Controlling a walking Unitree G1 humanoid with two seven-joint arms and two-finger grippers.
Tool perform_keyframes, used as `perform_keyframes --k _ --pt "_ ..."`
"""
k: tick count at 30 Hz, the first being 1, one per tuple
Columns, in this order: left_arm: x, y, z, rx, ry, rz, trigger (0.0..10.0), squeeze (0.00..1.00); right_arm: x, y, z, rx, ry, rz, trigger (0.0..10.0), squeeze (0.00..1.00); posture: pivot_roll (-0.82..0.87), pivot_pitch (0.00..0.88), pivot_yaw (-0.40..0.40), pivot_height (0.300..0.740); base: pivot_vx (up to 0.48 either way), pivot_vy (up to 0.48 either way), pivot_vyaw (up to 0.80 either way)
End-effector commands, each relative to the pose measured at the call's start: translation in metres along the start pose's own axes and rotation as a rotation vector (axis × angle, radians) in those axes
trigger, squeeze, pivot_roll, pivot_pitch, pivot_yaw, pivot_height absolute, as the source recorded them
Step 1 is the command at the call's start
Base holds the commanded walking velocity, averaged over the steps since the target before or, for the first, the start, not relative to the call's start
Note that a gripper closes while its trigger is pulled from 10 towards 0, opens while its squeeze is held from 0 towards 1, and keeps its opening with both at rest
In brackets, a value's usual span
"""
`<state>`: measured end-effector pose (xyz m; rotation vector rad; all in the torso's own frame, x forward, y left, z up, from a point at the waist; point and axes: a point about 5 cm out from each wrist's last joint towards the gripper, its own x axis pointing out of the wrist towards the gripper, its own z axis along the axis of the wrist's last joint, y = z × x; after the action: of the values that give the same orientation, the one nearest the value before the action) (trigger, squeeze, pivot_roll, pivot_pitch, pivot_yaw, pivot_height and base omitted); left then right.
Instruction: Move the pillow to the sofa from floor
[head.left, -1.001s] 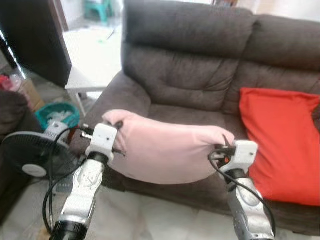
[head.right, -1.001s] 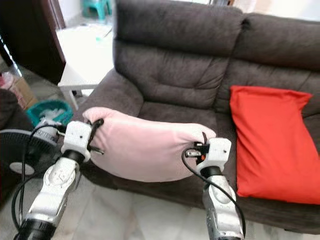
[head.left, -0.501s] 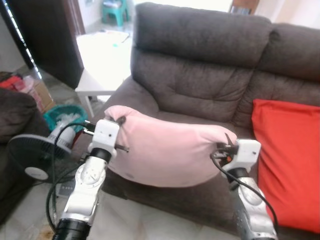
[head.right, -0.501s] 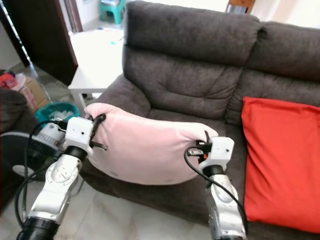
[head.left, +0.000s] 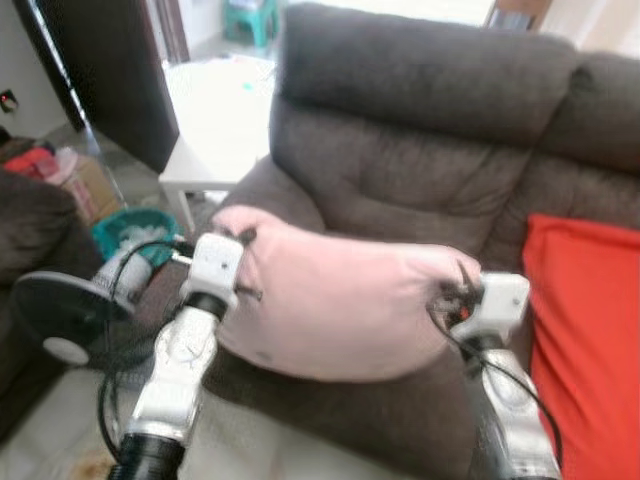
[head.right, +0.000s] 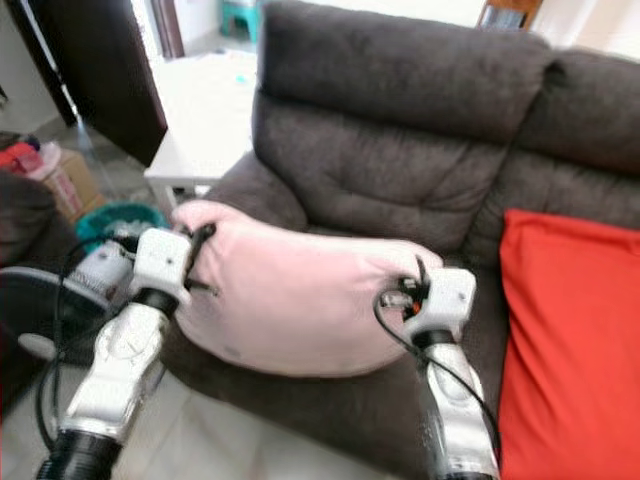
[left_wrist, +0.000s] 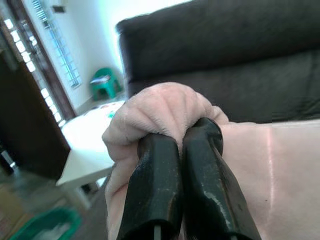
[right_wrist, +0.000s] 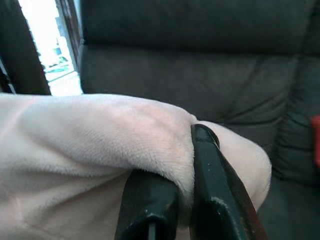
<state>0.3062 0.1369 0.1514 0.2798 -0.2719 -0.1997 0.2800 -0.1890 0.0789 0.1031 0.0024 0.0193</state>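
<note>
The soft pale-pink plush pillow (head.left: 345, 305) hangs off the floor before the dark brown fabric sofa (head.left: 420, 160), beside a red cushion (head.left: 590, 330); the left gripper (left_wrist: 175, 142) and right gripper (right_wrist: 187, 167) each pinch one end, fingers clamped tight

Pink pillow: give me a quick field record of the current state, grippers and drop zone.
pillow: pink pillow, held off the floor in front of the sofa seat
left gripper: shut on pillow's left corner
right gripper: shut on pillow's right corner
sofa: dark brown sofa, seat cushion behind pillow
neighbour: red pillow on the sofa, to the right
</note>
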Motion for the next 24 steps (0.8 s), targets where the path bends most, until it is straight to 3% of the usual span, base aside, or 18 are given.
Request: perform_keyframes --k 1,13,20,24 --pt "0.004 0.017 0.014 0.015 -0.063 0.058 10.0 0.00 0.006 0.003 0.018 0.003 -0.087 0.003 10.0 0.00 0.14 0.067 -0.060 0.740 0.326 0.000 0.74" --pt "0.005 0.016 0.014 0.013 -0.063 0.054 10.0 0.00 0.008 0.001 0.021 -0.005 -0.095 0.003 10.0 0.00 0.13 0.069 -0.060 0.740 0.330 0.000 0.03" --pt "0.007 0.011 0.014 0.003 -0.059 0.023 10.0 0.00 0.009 0.001 0.023 -0.011 -0.101 0.008 10.0 0.00 0.13 0.068 -0.061 0.740 0.318 0.000 0.78" --pt "0.006 0.006 0.012 -0.037 -0.040 -0.013 10.0 0.00 0.010 0.000 0.023 -0.008 -0.098 0.004 10.0 0.00 0.13 0.064 -0.061 0.740 0.000 0.000 0.60"
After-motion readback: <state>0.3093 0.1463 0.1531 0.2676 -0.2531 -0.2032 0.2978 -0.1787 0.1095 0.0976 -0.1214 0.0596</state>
